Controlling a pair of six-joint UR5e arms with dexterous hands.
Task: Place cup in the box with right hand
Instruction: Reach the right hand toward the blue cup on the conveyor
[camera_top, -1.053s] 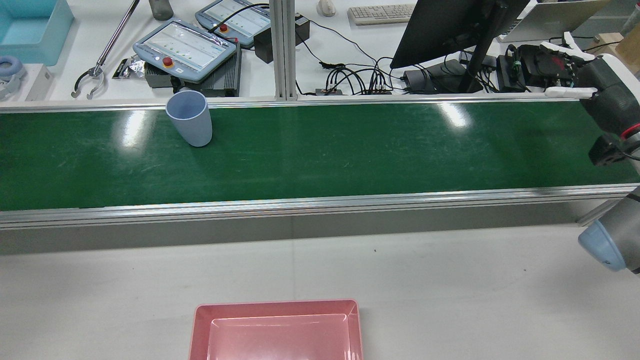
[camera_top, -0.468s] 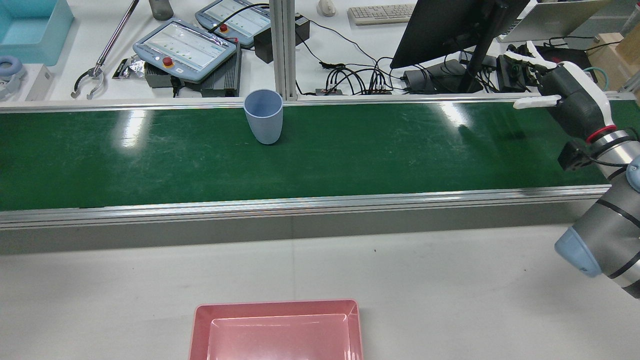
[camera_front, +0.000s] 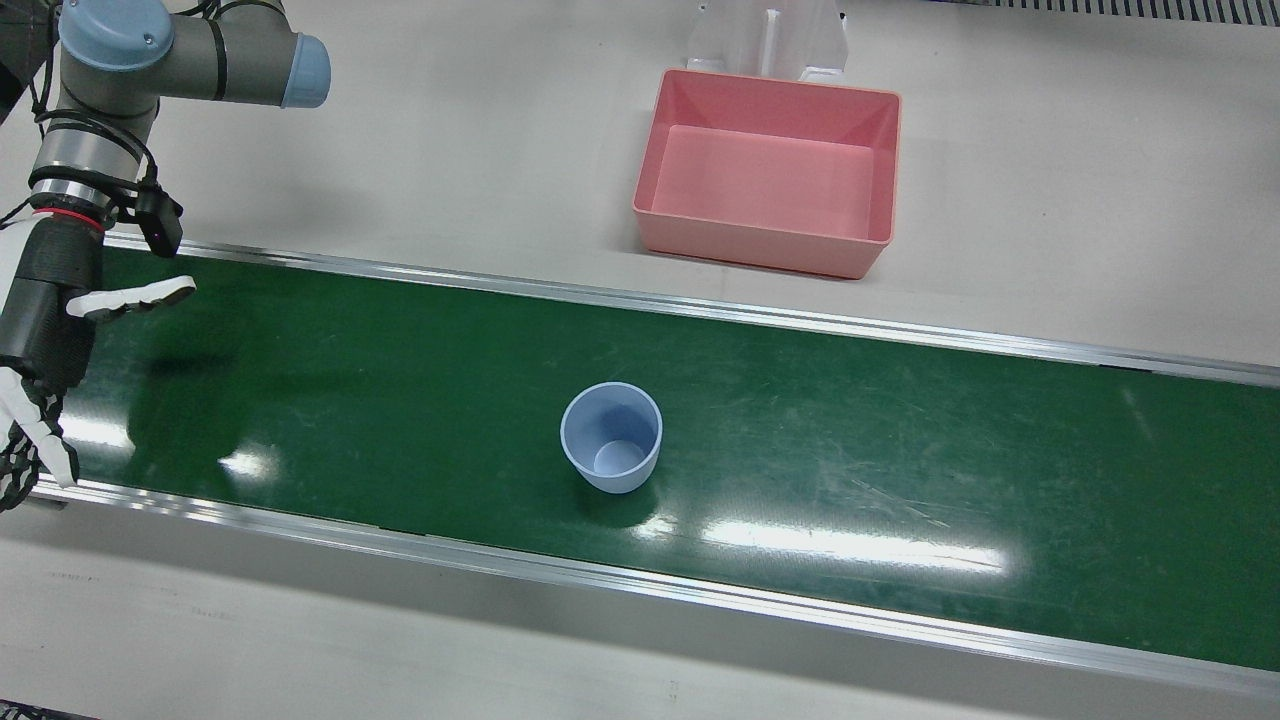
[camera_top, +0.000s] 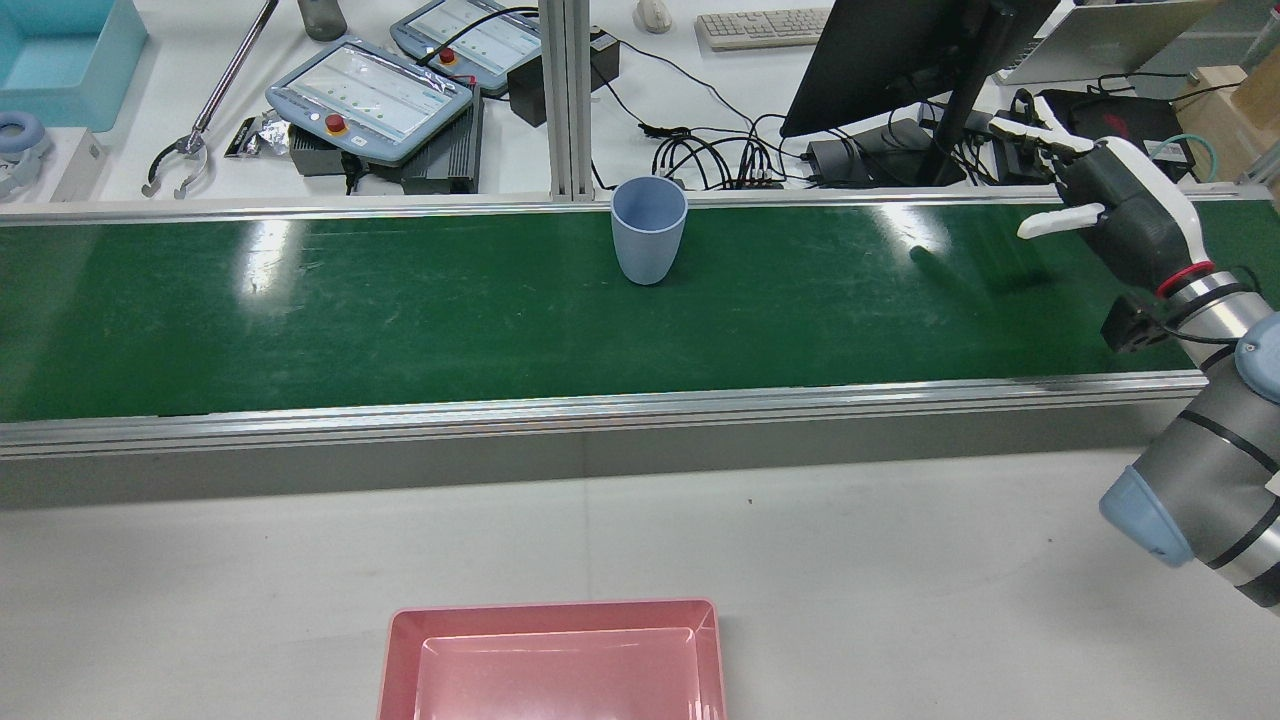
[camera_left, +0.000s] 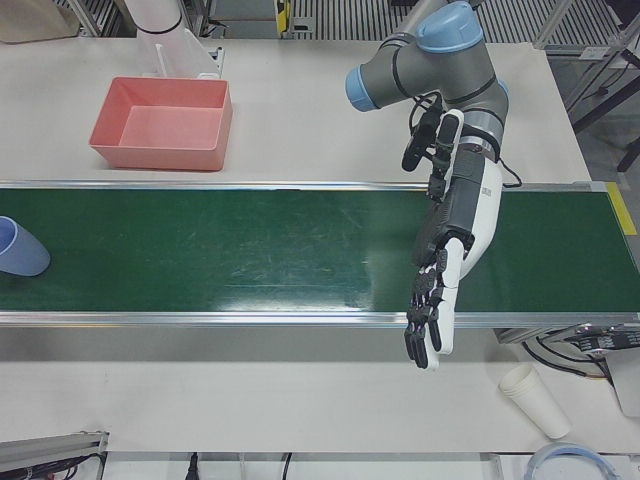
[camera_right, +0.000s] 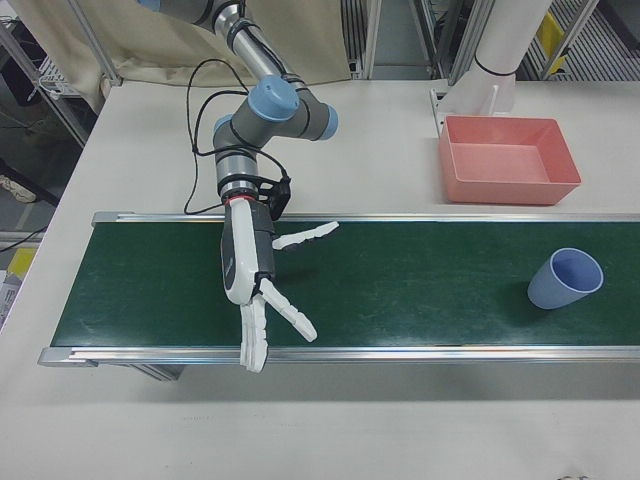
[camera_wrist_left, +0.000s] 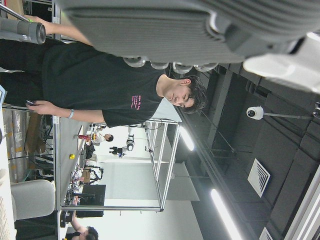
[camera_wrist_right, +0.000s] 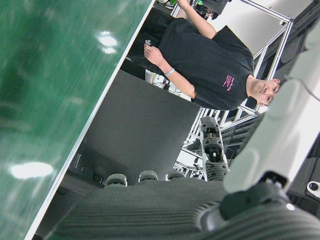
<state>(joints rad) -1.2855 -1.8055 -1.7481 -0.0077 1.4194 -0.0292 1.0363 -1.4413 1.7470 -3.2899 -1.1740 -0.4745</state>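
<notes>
A light blue cup (camera_top: 648, 232) stands upright and empty on the green belt (camera_top: 400, 320), near its far edge in the rear view. It also shows in the front view (camera_front: 612, 440) and the right-front view (camera_right: 565, 280). The pink box (camera_top: 400, 650) is empty on the white table on the robot's side of the belt (camera_front: 760, 245). My right hand (camera_top: 1110, 205) is open with fingers spread, above the belt's far edge, well to the right of the cup (camera_right: 255, 270). My left hand (camera_left: 450, 250) is open over the belt, far from the cup (camera_left: 18, 247).
Beyond the belt in the rear view are teach pendants (camera_top: 370, 95), cables, a monitor (camera_top: 900, 50) and a keyboard. A stack of paper cups (camera_left: 535, 400) stands on the operators' side near my left hand. Aluminium rails (camera_top: 600, 405) edge the belt.
The cup has travelled along the belt to the right in the rear view, still upright. My right hand has moved left and lower over the belt's far edge, still open.
</notes>
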